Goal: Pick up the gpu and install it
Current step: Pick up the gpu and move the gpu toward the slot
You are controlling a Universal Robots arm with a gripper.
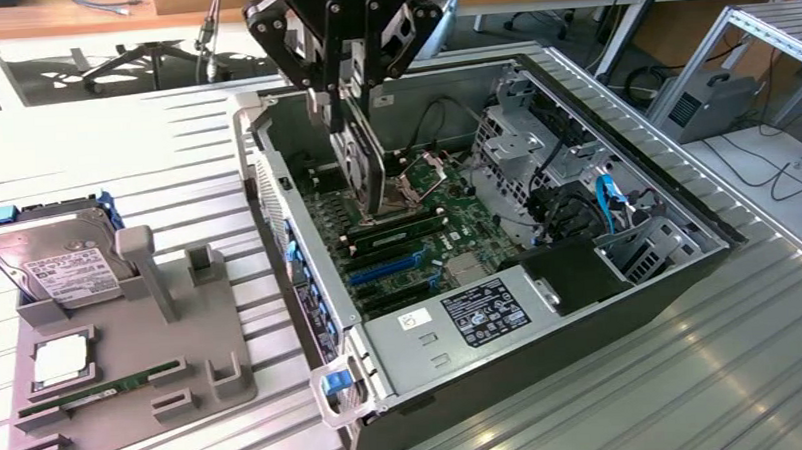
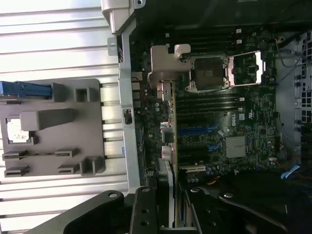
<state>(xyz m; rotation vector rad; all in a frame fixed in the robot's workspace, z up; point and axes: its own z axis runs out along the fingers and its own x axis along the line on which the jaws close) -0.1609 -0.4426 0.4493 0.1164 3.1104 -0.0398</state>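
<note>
My gripper (image 1: 348, 105) is shut on the gpu (image 1: 363, 168), a dark flat card that hangs on edge below the fingers. It hovers over the open computer case (image 1: 277, 204), above the motherboard (image 1: 435, 229) and close to the case's wall on the exterior view's left. In the wrist view the gpu (image 2: 169, 114) shows edge-on between the black fingers (image 2: 144, 209), with its silver bracket (image 2: 163, 61) at the far end. The blue expansion slots (image 1: 383, 269) (image 2: 195, 130) lie lower on the board, apart from the card.
A grey parts holder (image 1: 178, 343) stands at the exterior view's left with a silver hard drive (image 1: 55, 262), a green RAM stick (image 1: 100, 388) and a square chip (image 1: 58, 359). Drive cages and cables (image 1: 574, 199) crowd the case's other side.
</note>
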